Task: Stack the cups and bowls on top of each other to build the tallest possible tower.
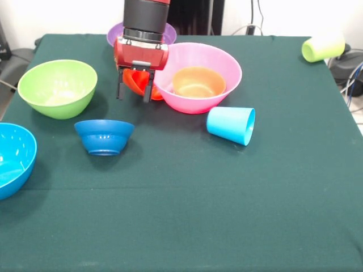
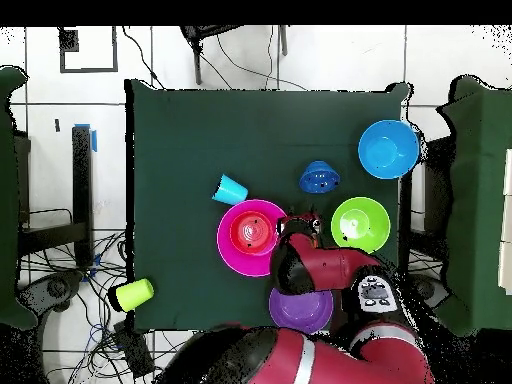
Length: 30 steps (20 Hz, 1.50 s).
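I have the gripper [image 1: 135,90] low over the worktop [image 1: 187,209], jaws spread and empty. The red bowl [image 1: 138,83] lies directly behind them, touching the pink bowl [image 1: 221,76] that holds the small orange bowl [image 1: 198,82].

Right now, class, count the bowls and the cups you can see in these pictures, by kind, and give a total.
Bowls: 7 - pink bowl, small orange bowl inside it, orange-red bowl, purple bowl, lime green bowl, dark blue bowl, light blue bowl
Cups: 2 - light blue cup, lime green cup
Total: 9
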{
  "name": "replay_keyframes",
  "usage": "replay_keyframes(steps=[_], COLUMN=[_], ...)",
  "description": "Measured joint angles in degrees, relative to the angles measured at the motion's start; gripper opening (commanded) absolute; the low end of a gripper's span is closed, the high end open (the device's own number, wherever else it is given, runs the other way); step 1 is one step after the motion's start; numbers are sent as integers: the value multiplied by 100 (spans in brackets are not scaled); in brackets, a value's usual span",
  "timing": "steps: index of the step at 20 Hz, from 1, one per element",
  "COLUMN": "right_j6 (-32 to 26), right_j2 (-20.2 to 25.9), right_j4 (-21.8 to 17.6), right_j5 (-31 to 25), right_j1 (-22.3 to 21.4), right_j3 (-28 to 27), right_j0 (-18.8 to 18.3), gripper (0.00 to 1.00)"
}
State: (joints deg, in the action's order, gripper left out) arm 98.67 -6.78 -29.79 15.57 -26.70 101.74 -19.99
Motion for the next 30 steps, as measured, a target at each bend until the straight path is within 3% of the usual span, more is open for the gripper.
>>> replay_keyframes(steps=[12,30], right_j6=[239,444], right_j2=[-409,-854], right_j4=[603,1023], right_j5=[429,717], right_j1=[13,71], right_j3=[232,392], right_j0=[668,1203], gripper=[100,100])
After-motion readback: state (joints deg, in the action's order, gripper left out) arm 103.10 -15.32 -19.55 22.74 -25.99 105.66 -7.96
